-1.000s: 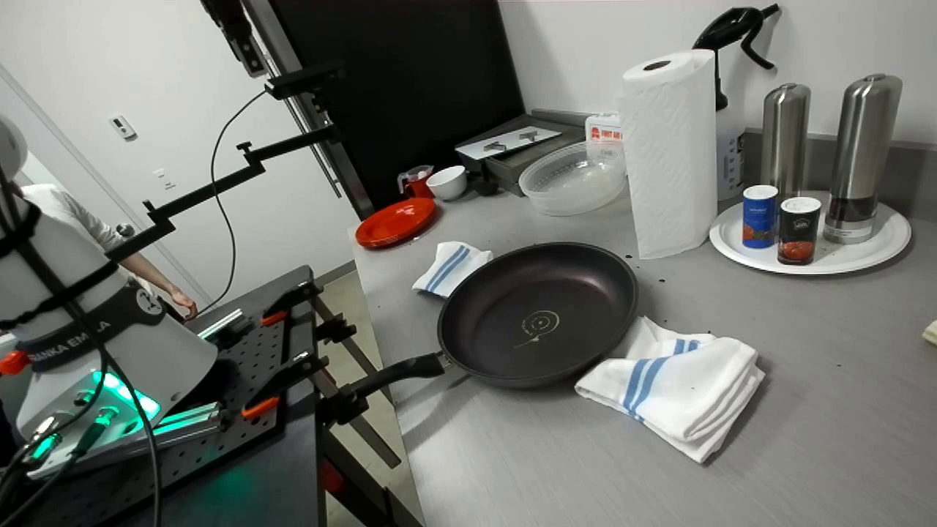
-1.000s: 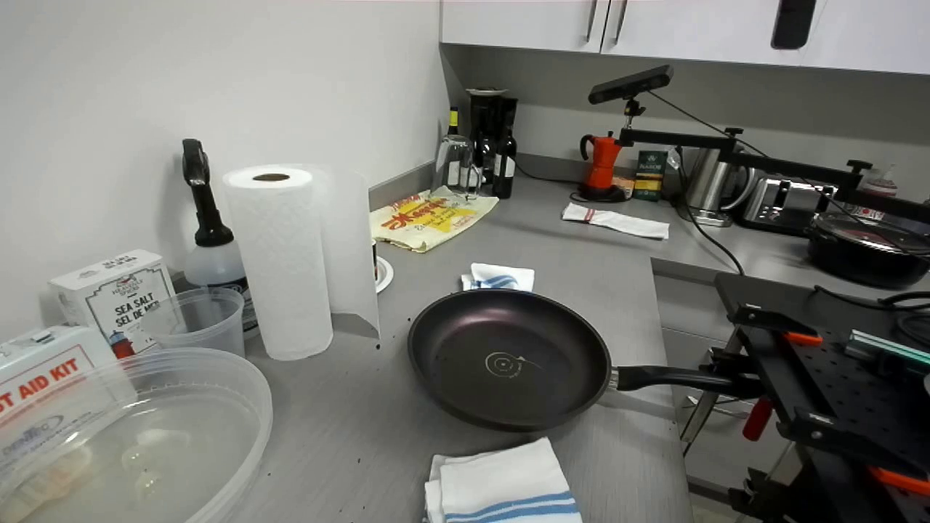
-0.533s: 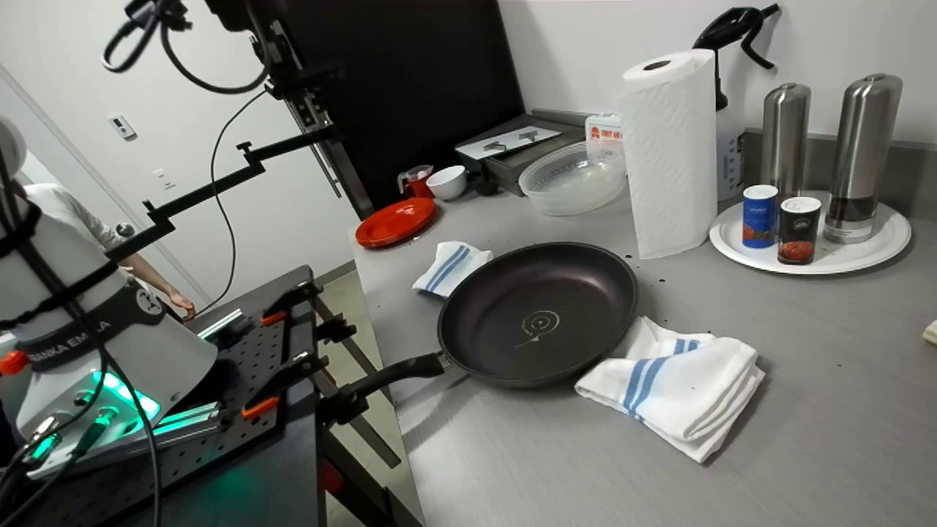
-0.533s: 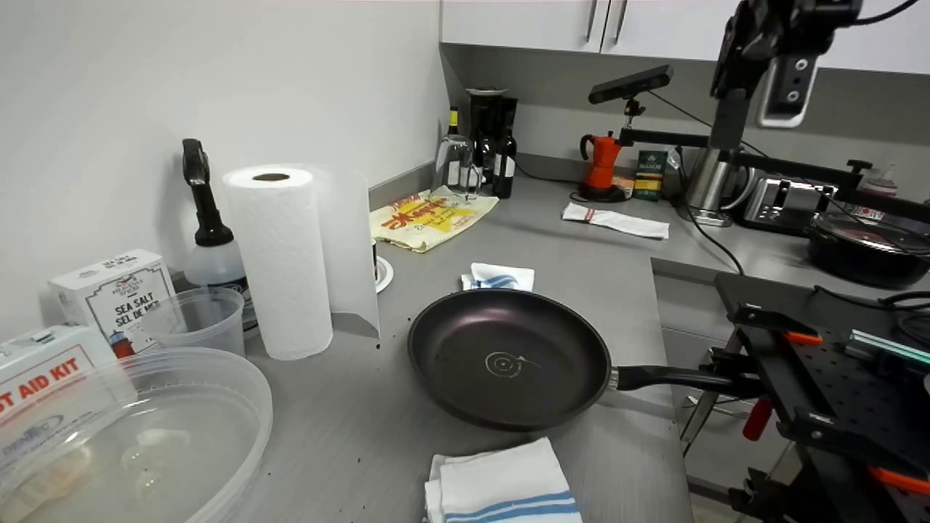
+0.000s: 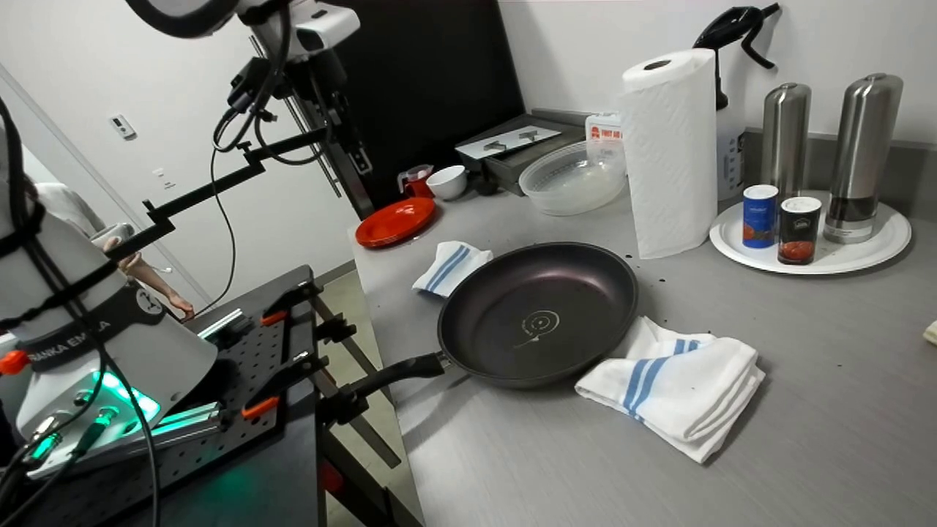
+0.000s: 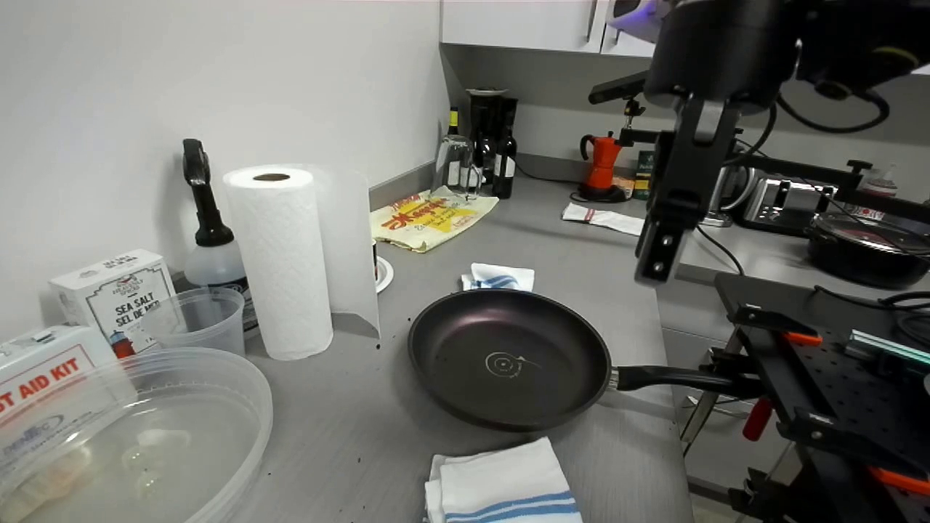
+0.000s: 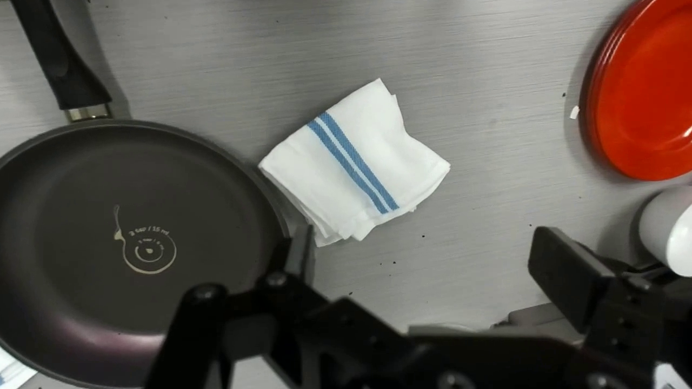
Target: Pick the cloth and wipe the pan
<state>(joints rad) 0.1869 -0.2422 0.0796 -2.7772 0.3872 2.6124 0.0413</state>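
A black frying pan sits on the grey counter, also in an exterior view and the wrist view. A folded white cloth with blue stripes lies beside the pan rim in the wrist view. It also shows in both exterior views. Another blue-striped white cloth lies at the pan's opposite side, partly hidden behind the pan in an exterior view. My gripper is open and empty, above the counter. In both exterior views it hangs in the air, away from the cloths.
A stack of red plates and a white bowl stand beyond the nearer cloth. A paper towel roll, a clear plastic tub and a white plate with shakers stand near the wall. The pan handle overhangs the counter edge.
My arm and gripper have moved down and toward the counter. The pan and both cloths have not moved.
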